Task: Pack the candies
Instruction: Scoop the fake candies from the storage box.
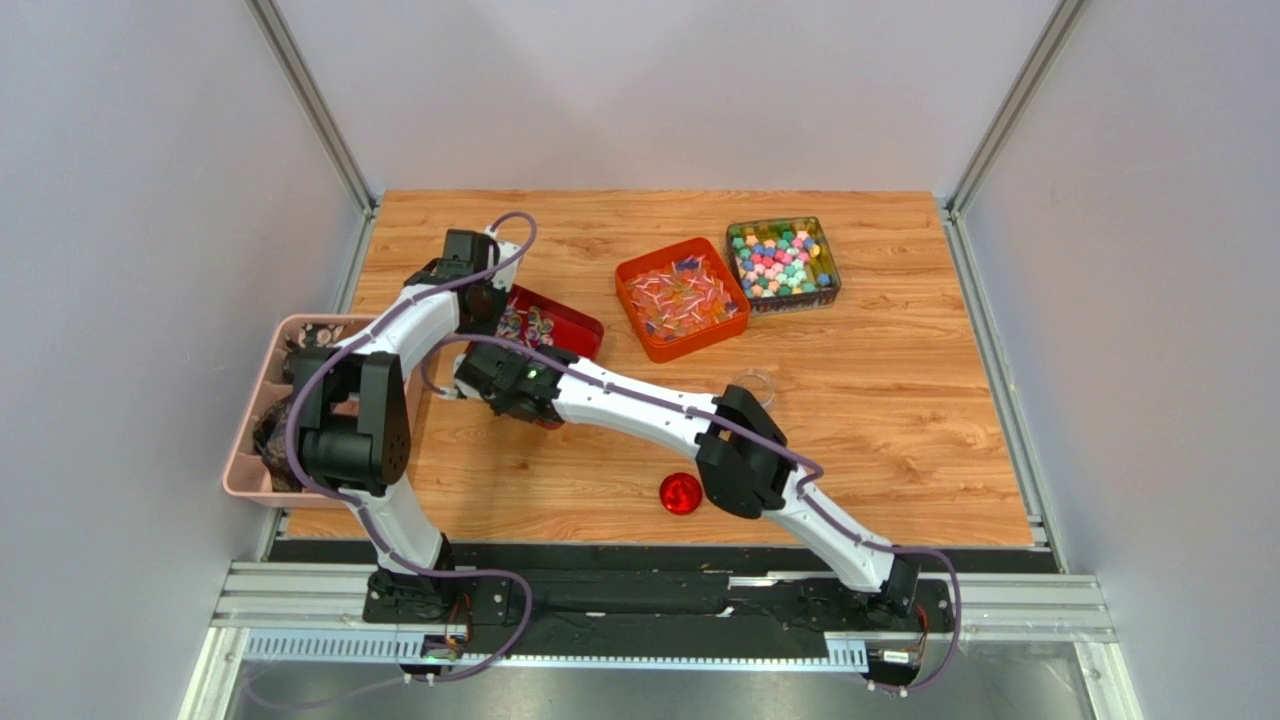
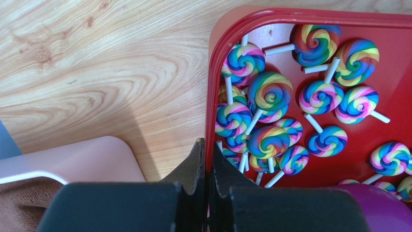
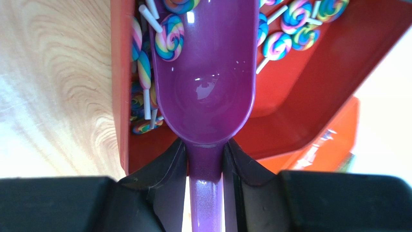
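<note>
Rainbow swirl lollipops (image 2: 269, 92) fill a red tray (image 2: 215, 72), which the top view shows left of centre (image 1: 579, 326). My left gripper (image 2: 208, 146) is shut on this tray's near rim, one finger inside and one outside; in the top view it sits at the tray's left end (image 1: 489, 305). My right gripper (image 3: 205, 147) is shut on the handle of a purple scoop (image 3: 205, 72). The scoop's bowl lies inside the red tray with one lollipop (image 3: 169, 38) on its edge. Twist-wrapped candies fill an orange tray (image 1: 681, 297), and small mixed-colour candies fill a clear box (image 1: 783, 263).
A round red lid (image 1: 681, 492) lies on the wood near the front, beside the right arm. A pink basket (image 1: 256, 450) holding something brown stands at the left table edge, close to the left gripper (image 2: 72, 159). The right arm stretches diagonally across the table's middle.
</note>
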